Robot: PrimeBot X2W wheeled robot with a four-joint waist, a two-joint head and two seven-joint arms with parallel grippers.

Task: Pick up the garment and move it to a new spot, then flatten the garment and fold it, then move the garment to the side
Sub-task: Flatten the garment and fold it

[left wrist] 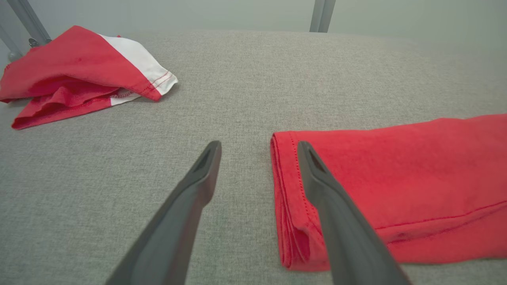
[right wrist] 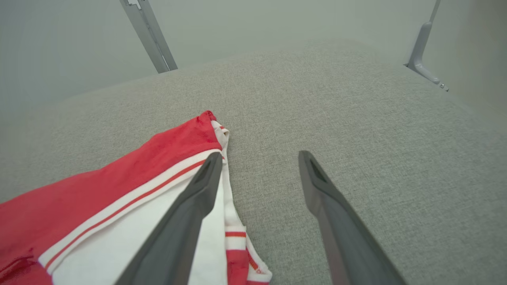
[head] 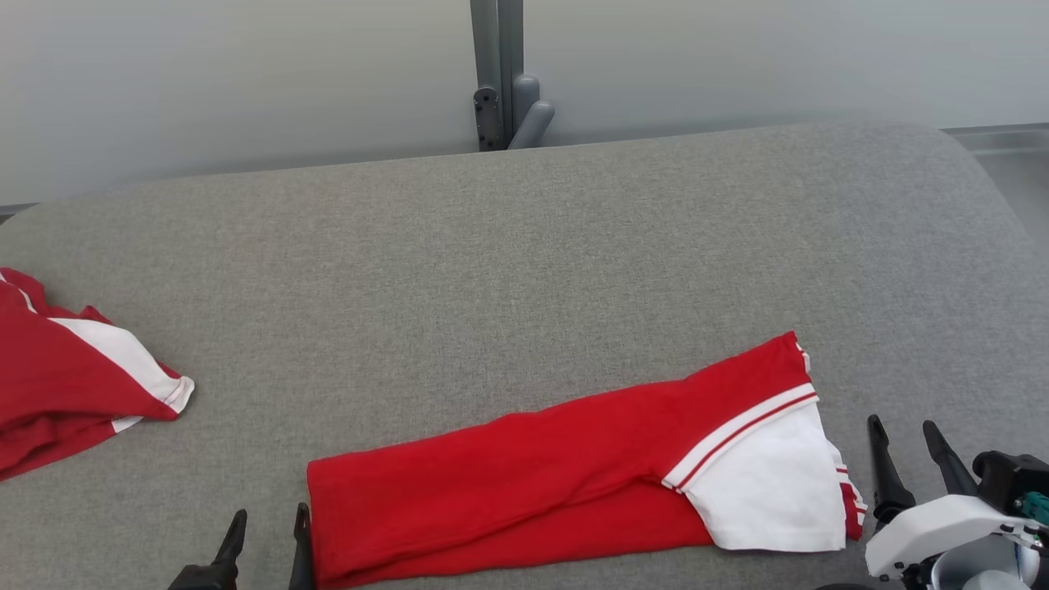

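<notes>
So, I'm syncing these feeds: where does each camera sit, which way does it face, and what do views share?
Head view: on the head, facing forward and down at the folded garment on the table; left gripper and right gripper, open, at the bottom.
Left wrist view: on that wrist, along its fingers at the garment's hem end.
Right wrist view: likewise, along its fingers at the white sleeve.
Head and left wrist share the second garment.
</notes>
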